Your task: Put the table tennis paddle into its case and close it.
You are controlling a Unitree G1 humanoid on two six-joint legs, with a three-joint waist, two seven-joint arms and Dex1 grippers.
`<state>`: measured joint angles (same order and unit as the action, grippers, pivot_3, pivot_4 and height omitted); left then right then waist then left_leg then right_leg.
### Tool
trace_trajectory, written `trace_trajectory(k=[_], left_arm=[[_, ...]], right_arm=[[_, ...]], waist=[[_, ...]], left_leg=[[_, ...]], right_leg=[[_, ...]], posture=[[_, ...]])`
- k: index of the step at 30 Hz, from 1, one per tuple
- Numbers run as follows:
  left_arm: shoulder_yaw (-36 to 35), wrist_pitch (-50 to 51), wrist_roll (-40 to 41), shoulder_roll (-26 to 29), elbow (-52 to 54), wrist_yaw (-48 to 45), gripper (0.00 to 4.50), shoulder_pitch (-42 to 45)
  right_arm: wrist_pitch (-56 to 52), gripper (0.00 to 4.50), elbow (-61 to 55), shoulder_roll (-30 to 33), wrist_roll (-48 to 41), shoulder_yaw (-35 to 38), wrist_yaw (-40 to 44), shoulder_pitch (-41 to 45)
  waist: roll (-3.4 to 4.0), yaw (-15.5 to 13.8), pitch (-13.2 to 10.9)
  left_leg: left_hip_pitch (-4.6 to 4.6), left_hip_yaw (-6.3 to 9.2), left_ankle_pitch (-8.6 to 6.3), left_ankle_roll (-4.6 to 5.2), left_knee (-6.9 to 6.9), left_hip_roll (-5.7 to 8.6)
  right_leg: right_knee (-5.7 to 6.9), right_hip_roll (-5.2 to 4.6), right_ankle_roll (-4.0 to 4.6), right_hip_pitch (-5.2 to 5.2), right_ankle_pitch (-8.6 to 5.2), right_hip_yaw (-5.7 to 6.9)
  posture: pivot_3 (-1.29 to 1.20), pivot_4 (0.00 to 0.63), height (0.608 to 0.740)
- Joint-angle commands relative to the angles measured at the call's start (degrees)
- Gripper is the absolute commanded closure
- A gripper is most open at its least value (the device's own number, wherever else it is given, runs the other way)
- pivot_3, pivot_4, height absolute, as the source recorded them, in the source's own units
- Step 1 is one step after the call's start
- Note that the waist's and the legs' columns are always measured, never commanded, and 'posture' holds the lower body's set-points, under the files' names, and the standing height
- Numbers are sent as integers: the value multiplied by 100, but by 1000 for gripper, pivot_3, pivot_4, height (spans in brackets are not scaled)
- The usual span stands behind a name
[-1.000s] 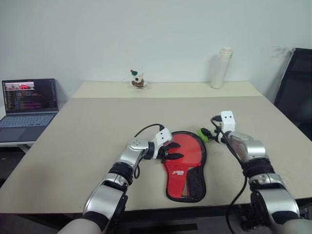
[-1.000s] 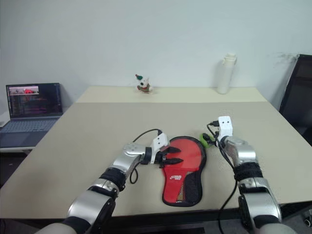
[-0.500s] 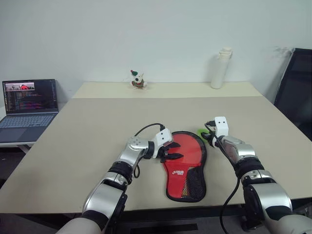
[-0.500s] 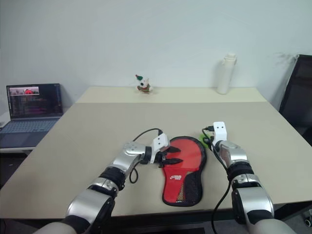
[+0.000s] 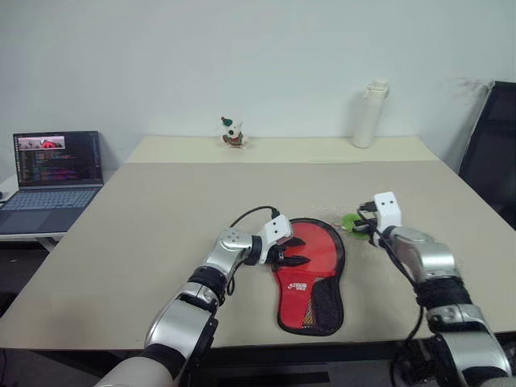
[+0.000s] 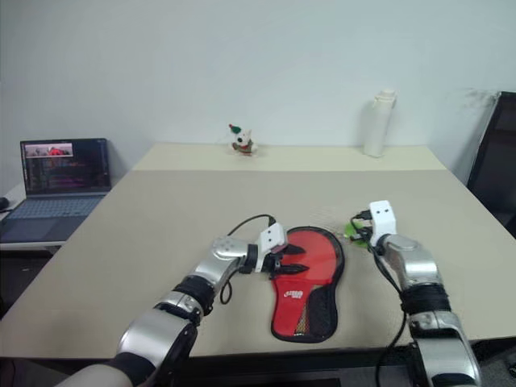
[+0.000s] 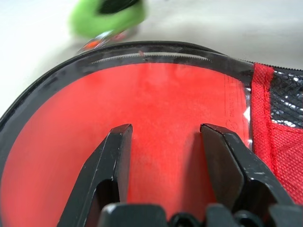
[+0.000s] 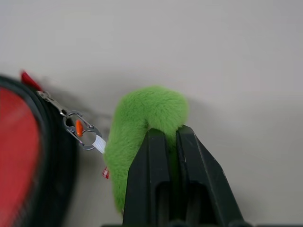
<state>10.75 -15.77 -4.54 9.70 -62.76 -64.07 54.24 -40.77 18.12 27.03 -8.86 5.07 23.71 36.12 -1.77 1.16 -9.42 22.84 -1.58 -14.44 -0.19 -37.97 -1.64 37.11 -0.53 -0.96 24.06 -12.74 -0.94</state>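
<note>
The black case [image 5: 339, 242] lies flat near the table's front edge, its narrow mesh end toward me. The table tennis paddle [image 5: 318, 251] is inside it, red face showing through the see-through side [image 7: 165, 99]; its handle is hidden. My left gripper [image 5: 291, 255] rests on the case's left side, its fingers [image 7: 113, 156] apart and flat on the red face, holding nothing. At the case's far right corner my right gripper [image 5: 362, 227] is shut on the fuzzy green pull [image 8: 142, 113], which hangs from the zipper by a small metal clip [image 8: 78, 130].
An open laptop [image 5: 52, 173] sits on a lower stand to the left. A white bottle [image 5: 369, 114] and a small toy figure [image 5: 232, 132] stand on the far table. A black chair [image 5: 490, 149] is at the right edge.
My right gripper reached in to the green pull, shut on it, and drew back to the right with it. The left gripper stayed on the case. The camera shifted slightly.
</note>
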Motion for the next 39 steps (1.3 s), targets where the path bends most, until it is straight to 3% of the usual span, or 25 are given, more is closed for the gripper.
trace_trajectory(k=[1,10,16,27,34,39], left_arm=[[184,93,-255,10,-344,106,2013,-213],[206,125,-276,-175,-454,260,2013,-117],[216,107,-300,-287,-518,355,2013,-55],[223,83,-332,-304,-522,433,2013,-60],[221,89,-331,-310,-490,501,2013,-86],[227,85,-332,-332,-480,555,2013,-94]], right_arm=[[-1027,4483,-1541,521,-307,259,253,-770],[-3391,4483,-5237,1011,-1785,649,793,-2759],[-4039,4483,-6655,1443,-2917,932,1489,-3721],[-3555,4483,-7389,1981,-4003,762,2067,-4702],[-3228,4483,-7424,1862,-3973,-26,1808,-4792],[-3055,4483,-7321,1996,-3963,-139,1804,-4769]], waist=[[14,-13,9],[50,-65,43],[48,-123,44],[35,-150,45],[30,-147,45],[26,-143,46]], left_leg=[[2,1,0,0,0,2],[-26,7,0,0,-8,5],[-26,13,-1,-2,-7,6],[-24,24,-2,-1,-3,10],[-26,30,-2,-1,-3,9],[-27,32,-2,-1,-3,8]], right_leg=[[0,1,-7,0,-4,1],[-3,9,-26,-29,-16,4],[-19,0,-32,-40,-21,11],[-23,-30,-53,-50,-34,25],[-23,-30,-51,-52,-37,33],[-23,-30,-51,-52,-37,35]], posture=[[0,150,740],[0,150,740],[0,150,740],[0,150,740],[0,150,740],[0,150,740]])
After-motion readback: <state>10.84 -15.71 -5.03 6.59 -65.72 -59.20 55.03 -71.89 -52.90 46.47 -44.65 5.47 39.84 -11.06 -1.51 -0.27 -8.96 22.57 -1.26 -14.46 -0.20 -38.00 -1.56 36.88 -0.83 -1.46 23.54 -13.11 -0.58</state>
